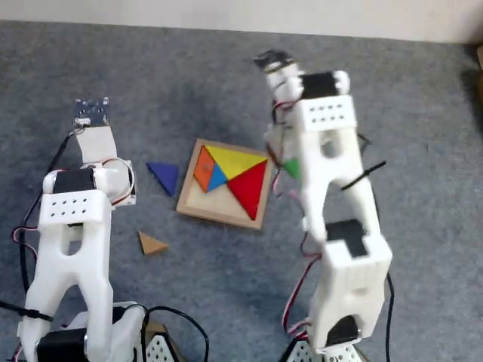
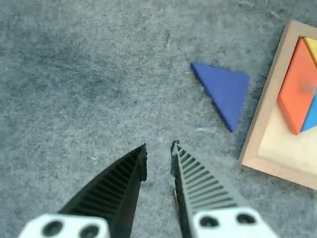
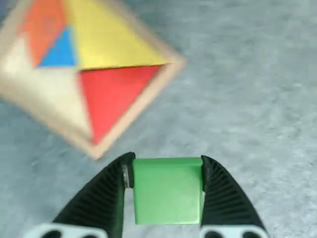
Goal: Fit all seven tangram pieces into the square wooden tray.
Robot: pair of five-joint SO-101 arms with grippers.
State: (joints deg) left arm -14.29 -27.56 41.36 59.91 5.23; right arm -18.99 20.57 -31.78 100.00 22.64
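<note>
Four pieces [image 1: 250,188] in tray [image 1: 220,217], right gripper [image 3: 167,157] clamped on green square [image 3: 167,191] beside tray, left gripper [image 2: 158,148] slightly parted, empty, near blue triangle [image 2: 224,91], tan triangle [image 1: 152,243] apart

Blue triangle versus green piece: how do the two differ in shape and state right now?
The blue triangle lies flat on the grey carpet beside the wooden tray, untouched; the green piece is clamped between the fingers of the right gripper. The blue triangle shows three corners; the green piece shows a square face. Both are outside the tray, not yet fitted.
</note>
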